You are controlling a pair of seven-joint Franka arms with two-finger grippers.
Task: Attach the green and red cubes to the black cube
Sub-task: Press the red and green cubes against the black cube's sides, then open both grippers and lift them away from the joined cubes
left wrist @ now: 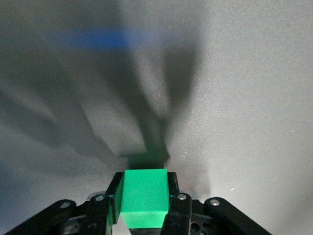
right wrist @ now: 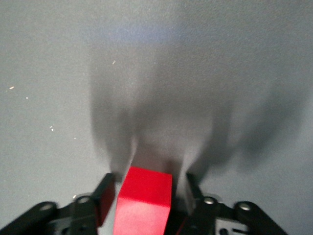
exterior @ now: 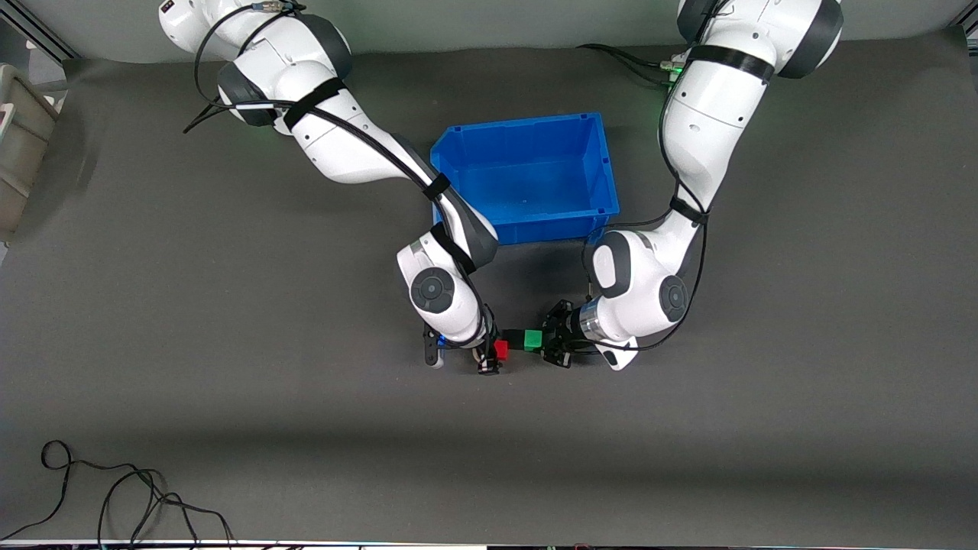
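Note:
My left gripper is shut on the green cube, which fills the space between its fingers in the left wrist view. The black cube sits against the green cube on the side away from that gripper, and shows as a dark block in the left wrist view. The red cube touches the black cube on the right gripper's side. My right gripper is around the red cube, and bare table shows between one finger and the cube. The whole row is over the table, on the front-camera side of the blue bin.
The blue bin stands open upward, close to both forearms. A loose black cable lies near the table's front edge toward the right arm's end. A grey box sits off that end.

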